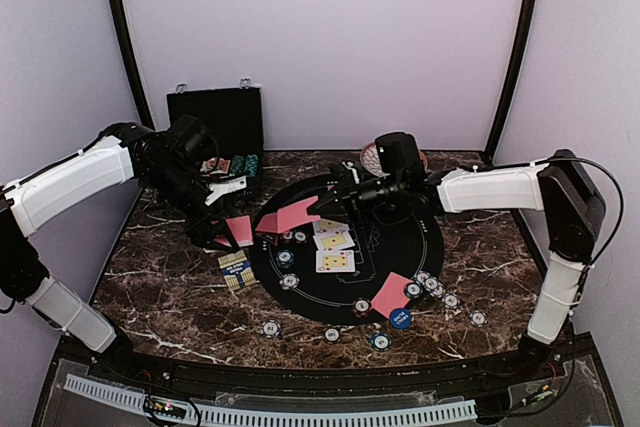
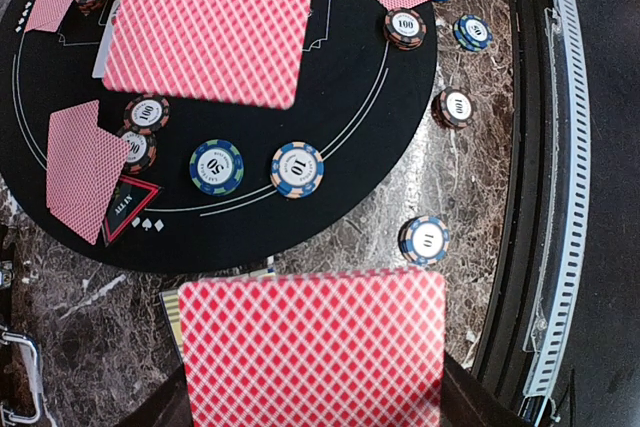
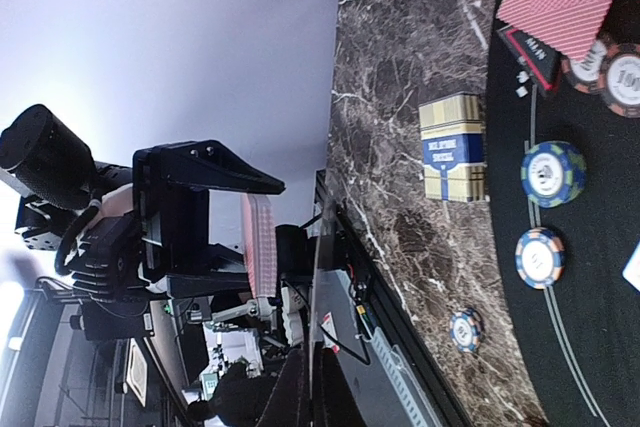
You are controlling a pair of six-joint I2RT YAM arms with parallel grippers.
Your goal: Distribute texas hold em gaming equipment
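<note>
Table: dark marble (image 1: pixel 170 297) with white veins, a round black mat (image 1: pixel 335 297) lying on its middle, pale walls behind.
Front chips: two blue-striped chips (image 1: pixel 332 334) and a dark one between them on bare marble just off the mat's near rim, each apart from the others.
Blue button: round (image 1: pixel 401 319), at the mat's near-right rim, touching a face-down red card (image 1: pixel 390 294).
Right chips: a loose cluster (image 1: pixel 430 284) at the mat's right rim, with two more out on the marble beside it.
Left chips: two (image 1: pixel 289 280) on the mat's left part, near each other.
Face-up cards: three with white and yellow faces (image 1: pixel 336 260) in a short overlapping row at the mat's centre.
Card box: blue and cream (image 1: pixel 236 269), flat on the marble just left of the mat.
Triangle button: red-edged (image 2: pixel 125 207), at the mat's left rim, its edge under a face-down pair of cards (image 2: pixel 85 167).
Left hand: above the marble left of the mat (image 1: pixel 222 234), closed on the left hand's card (image 2: pixel 310 347), red back up.
Right hand: over the far part of the mat (image 3: pixel 250 237), pinching the right hand's card (image 1: pixel 292 215), which shows edge-on between its fingers in the wrist view.
Case: black (image 1: pixel 215 117), lid upright at the far-left corner, chips inside.
Plate: patterned (image 1: pixel 375 157), far side, mostly hidden behind the right arm.
</note>
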